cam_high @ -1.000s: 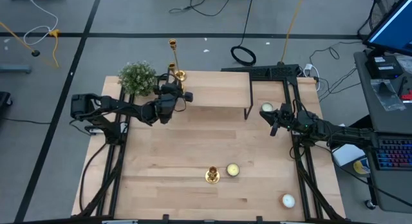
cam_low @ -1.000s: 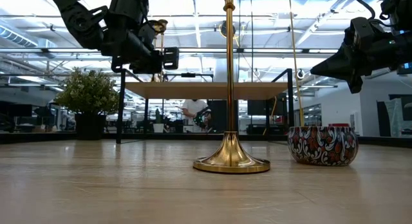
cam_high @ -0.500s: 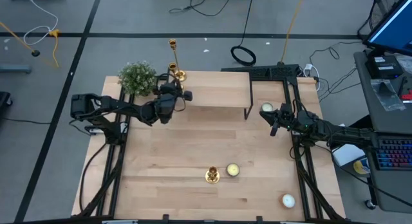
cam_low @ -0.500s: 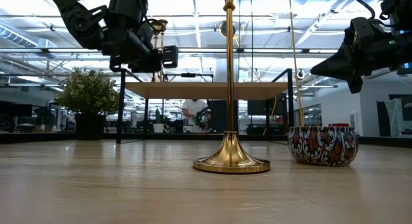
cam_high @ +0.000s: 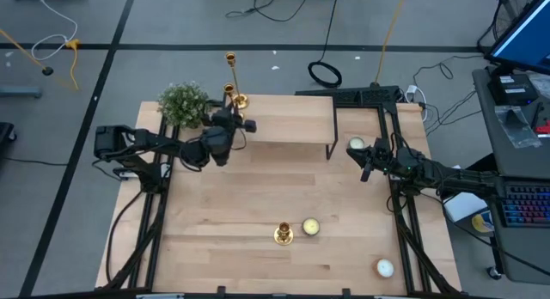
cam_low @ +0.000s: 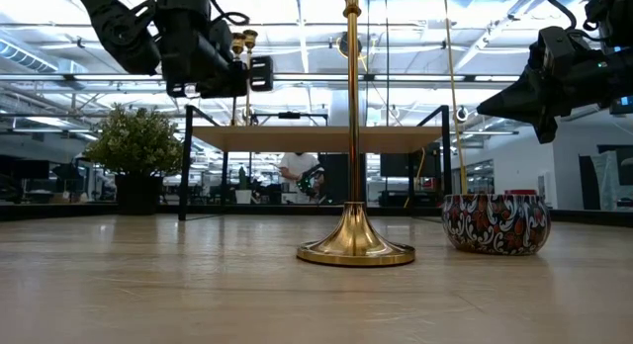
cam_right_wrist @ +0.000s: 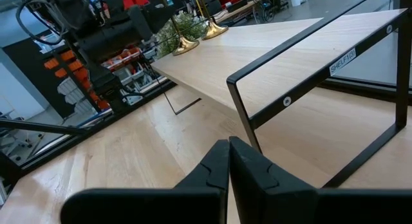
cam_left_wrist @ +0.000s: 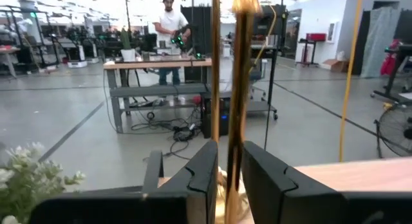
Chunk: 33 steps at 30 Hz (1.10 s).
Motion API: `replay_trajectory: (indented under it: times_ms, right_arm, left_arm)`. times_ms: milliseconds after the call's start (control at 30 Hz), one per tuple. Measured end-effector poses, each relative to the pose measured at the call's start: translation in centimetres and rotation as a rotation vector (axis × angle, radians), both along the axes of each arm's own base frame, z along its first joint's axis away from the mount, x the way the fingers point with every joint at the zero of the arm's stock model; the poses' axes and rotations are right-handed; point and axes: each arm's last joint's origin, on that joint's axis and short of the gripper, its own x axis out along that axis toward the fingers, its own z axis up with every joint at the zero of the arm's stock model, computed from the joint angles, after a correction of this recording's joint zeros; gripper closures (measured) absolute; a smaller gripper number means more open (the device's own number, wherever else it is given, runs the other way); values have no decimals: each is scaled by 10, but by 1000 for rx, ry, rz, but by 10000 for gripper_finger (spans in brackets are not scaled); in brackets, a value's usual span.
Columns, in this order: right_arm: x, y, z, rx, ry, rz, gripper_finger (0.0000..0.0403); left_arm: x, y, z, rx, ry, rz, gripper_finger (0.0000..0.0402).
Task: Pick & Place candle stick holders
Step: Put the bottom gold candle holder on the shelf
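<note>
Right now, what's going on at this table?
The left gripper is up at the raised wooden shelf at the back of the table, next to the potted plant. In its wrist view a gold candlestick stem runs between its fingers; whether they clamp it isn't clear. Two candlesticks stand on the shelf's left end. A third candlestick stands at the table's front beside a patterned candle bowl. The right gripper waits shut at the right edge.
</note>
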Motion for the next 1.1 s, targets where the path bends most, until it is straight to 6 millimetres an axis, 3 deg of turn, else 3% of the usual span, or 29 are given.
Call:
replay_trajectory:
  times_ms: [567, 1100]
  right_arm:
    - [0, 0, 0, 0, 0, 0, 399]
    - [0, 0, 0, 0, 0, 0, 399]
  left_arm:
    - [-10, -7, 27, 67, 29, -6, 330]
    - [-12, -5, 30, 79, 46, -21, 329]
